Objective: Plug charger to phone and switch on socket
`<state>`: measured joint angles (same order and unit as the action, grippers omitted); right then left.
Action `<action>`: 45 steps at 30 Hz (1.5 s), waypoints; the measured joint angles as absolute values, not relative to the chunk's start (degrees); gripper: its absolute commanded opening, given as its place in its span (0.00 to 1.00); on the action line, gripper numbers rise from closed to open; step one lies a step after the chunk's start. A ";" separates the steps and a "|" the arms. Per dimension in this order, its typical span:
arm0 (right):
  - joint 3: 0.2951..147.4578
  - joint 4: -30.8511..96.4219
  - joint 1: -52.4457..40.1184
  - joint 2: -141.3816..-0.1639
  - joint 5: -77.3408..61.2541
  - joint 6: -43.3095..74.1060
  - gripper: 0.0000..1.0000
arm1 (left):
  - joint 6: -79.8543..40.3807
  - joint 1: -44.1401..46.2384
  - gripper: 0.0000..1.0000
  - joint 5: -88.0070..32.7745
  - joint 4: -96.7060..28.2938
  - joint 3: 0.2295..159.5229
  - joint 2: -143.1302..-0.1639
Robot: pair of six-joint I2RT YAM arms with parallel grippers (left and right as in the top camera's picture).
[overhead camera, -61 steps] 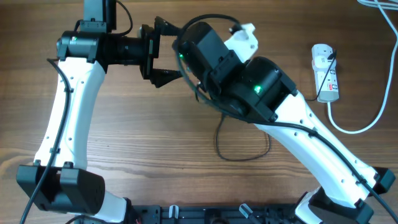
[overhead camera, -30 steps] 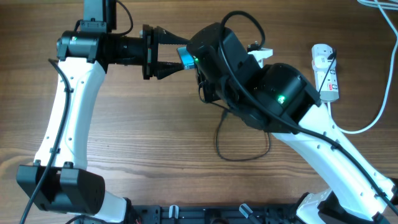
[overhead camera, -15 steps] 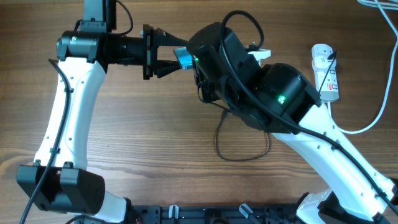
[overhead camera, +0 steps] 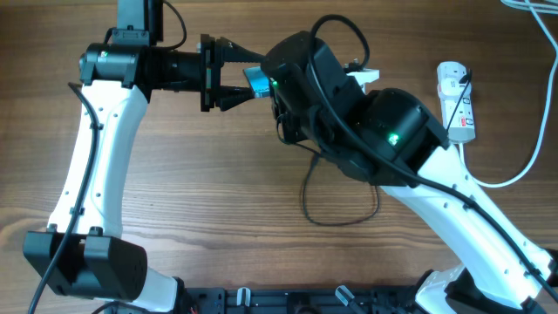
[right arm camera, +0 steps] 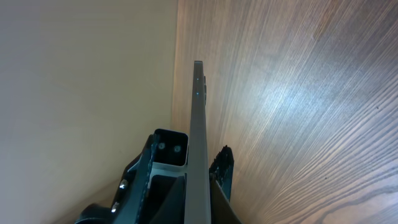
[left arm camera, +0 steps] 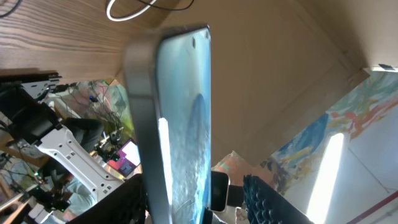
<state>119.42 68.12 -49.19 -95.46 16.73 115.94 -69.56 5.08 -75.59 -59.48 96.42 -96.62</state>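
Phone (right arm camera: pixel 198 106): raised, edge-on between the right gripper (right arm camera: pixel 195 158) fingers, which clench its faces, probably to hand it over to the left gripper.
Left gripper (overhead camera: pixel 248 82): fingers bracket the phone's other end; they do not grip it yet.
Charger (overhead camera: pixel 340 205): loose loop, well apart from all fingers, unplugged.
Socket (overhead camera: pixel 455 103): far beyond the right fingers, untouched.

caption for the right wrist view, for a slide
Right gripper clamps the phone edge-on over the wooden table.
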 measured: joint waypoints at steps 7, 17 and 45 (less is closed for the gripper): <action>119.42 67.90 -49.19 -96.12 16.75 115.94 0.04 | -69.58 5.08 0.47 -75.48 -59.48 96.42 -96.62; 119.42 67.68 -49.19 -96.12 16.75 115.94 0.04 | -69.63 5.08 0.34 -74.89 -59.48 96.42 -96.62; 119.42 66.76 -49.19 -96.16 18.31 109.23 0.80 | -70.17 4.93 0.04 -73.52 -58.11 96.44 -96.62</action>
